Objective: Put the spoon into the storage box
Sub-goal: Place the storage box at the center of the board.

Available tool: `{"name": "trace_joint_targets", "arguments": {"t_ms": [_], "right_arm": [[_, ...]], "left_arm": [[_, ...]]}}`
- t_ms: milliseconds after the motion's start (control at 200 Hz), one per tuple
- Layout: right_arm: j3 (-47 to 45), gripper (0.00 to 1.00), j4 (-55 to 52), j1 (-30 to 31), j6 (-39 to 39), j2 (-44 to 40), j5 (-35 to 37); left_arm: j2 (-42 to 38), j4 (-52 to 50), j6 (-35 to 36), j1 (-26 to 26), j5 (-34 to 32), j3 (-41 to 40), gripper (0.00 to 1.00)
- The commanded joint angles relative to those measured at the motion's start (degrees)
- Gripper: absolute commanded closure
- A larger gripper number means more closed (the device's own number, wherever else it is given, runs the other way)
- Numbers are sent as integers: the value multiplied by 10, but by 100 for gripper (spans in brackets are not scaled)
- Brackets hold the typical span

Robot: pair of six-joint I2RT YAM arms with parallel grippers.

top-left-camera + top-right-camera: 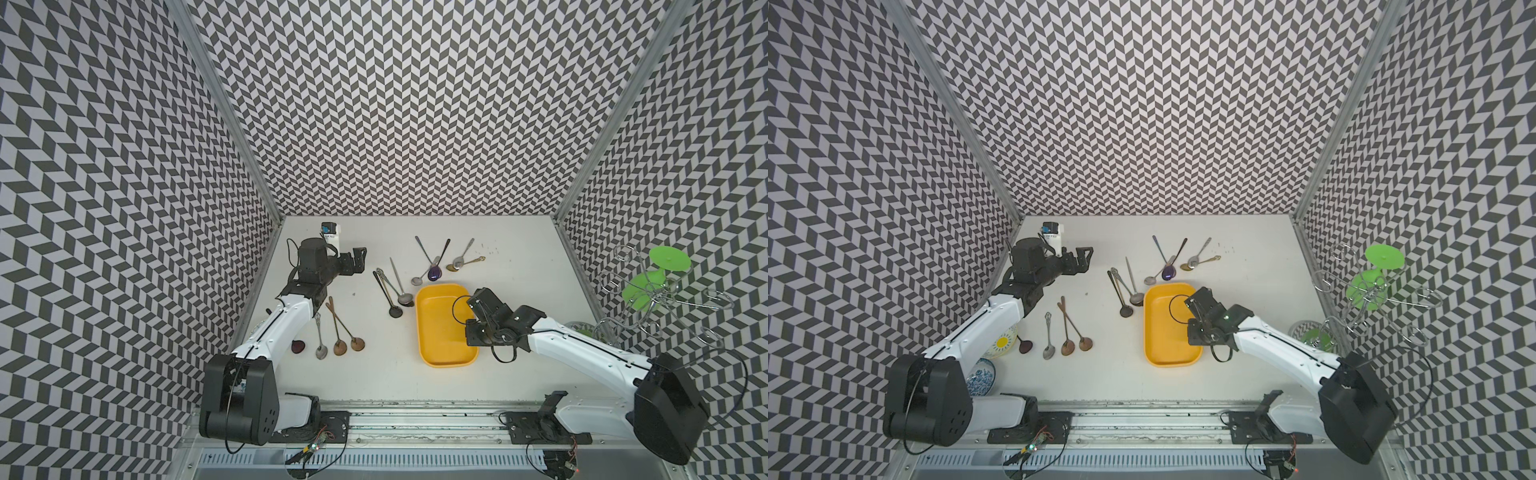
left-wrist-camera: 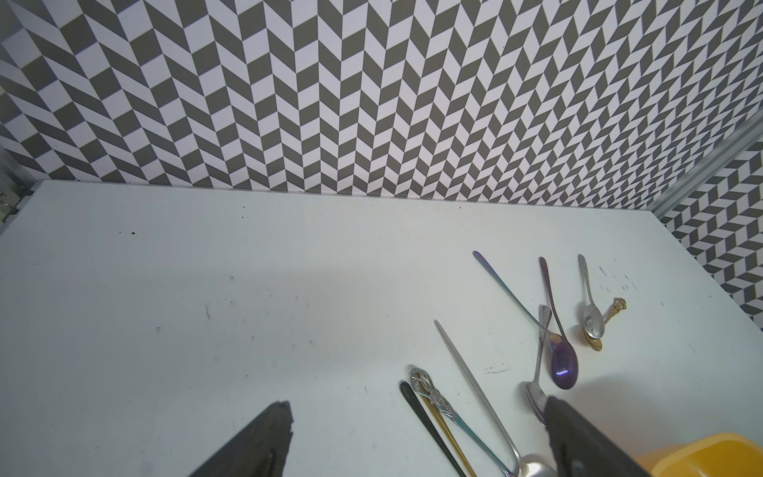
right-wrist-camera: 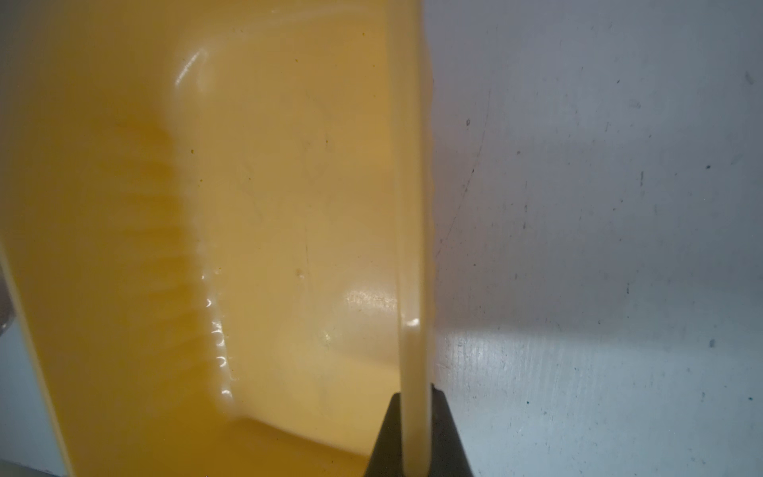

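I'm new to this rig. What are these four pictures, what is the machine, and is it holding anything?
Two robot arms work over a table, each ending in a two-fingered tool. Both top views look down on the whole scene; each wrist view looks out past one arm's tool. Loose spoons lie on the table near a yellow box, which is empty. The left tool is open and holds nothing. The right tool is shut on the box's rim, seen close in its wrist view.
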Motion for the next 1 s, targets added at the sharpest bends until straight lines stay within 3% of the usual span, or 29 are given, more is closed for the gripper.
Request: {"name": "trace_joint_targets", "arguments": {"t_ms": [0,371,716,996], "right_arm": [[-3,100,15,-3,-12,-1,-20],[43,100,39,-4,-27,88,-57],[160,100,67,-4,-41,226,-62],[102,100,50,-8,-47,172,-49]], "left_arm": [[-18,15,6,3,9,-9,1],[-20,18,6,3,10,-12,1],[-18,18,4,3,11,-12,1],[-16,8,12,2,21,-13,3]]}}
